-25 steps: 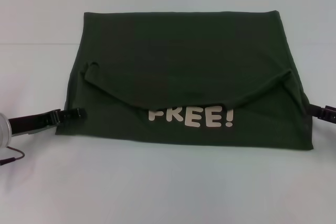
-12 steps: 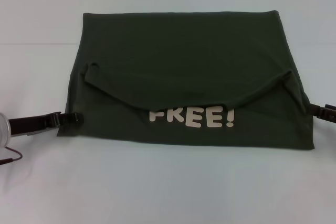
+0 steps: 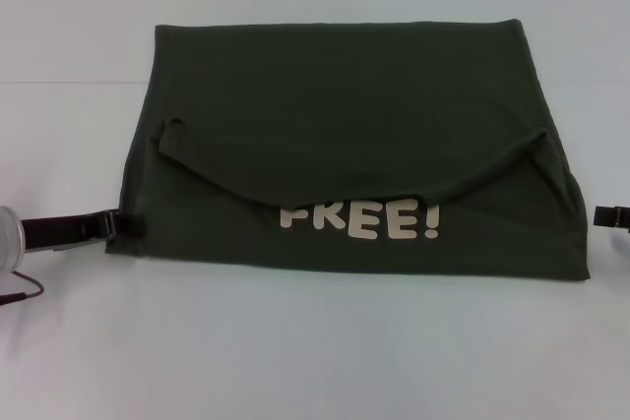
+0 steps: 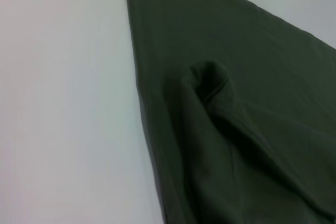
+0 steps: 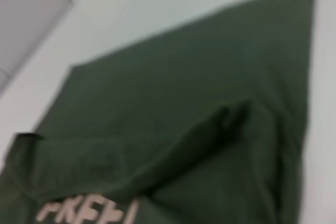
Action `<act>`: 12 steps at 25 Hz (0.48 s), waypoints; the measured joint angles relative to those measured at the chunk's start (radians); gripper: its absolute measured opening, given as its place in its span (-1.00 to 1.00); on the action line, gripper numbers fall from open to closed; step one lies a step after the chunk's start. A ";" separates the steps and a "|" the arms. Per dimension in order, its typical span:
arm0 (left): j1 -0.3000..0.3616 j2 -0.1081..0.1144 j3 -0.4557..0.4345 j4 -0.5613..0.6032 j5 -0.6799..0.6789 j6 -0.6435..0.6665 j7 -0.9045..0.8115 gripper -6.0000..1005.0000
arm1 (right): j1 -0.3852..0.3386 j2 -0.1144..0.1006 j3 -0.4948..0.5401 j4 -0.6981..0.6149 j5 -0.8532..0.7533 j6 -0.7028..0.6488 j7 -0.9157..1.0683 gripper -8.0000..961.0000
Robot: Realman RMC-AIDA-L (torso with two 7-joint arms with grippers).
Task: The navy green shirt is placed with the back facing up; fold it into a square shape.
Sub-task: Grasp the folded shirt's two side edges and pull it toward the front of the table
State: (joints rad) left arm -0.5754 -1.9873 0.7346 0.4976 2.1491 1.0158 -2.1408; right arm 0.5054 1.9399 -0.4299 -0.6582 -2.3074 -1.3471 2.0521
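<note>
- Head view: navy green shirt point(image 3: 345, 135) lies folded on the white table point(image 3: 315, 341), "FREE!" lettering point(image 3: 359, 220) showing at 6 o'clock.
- Left gripper point(image 3: 123, 226) touches its 8 o'clock corner; grip unclear.
- Right gripper point(image 3: 608, 215) sits apart at 4 o'clock; jaw spread unclear.

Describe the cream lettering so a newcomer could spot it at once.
Start at the white table, where the navy green shirt lies folded. On the shirt's near part, just below the drooping flap edge, cream block letters read "FREE!", their tops partly covered. Everything else on the shirt is plain dark green.
</note>
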 joint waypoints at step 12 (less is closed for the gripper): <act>-0.003 0.001 -0.006 0.001 0.000 0.001 0.000 -0.86 | 0.125 0.002 -0.189 -0.003 -0.183 0.025 0.307 0.72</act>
State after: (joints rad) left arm -0.5783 -1.9864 0.7289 0.4986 2.1489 1.0165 -2.1406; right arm 0.6307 1.9421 -0.6191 -0.6615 -2.4904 -1.3223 2.3595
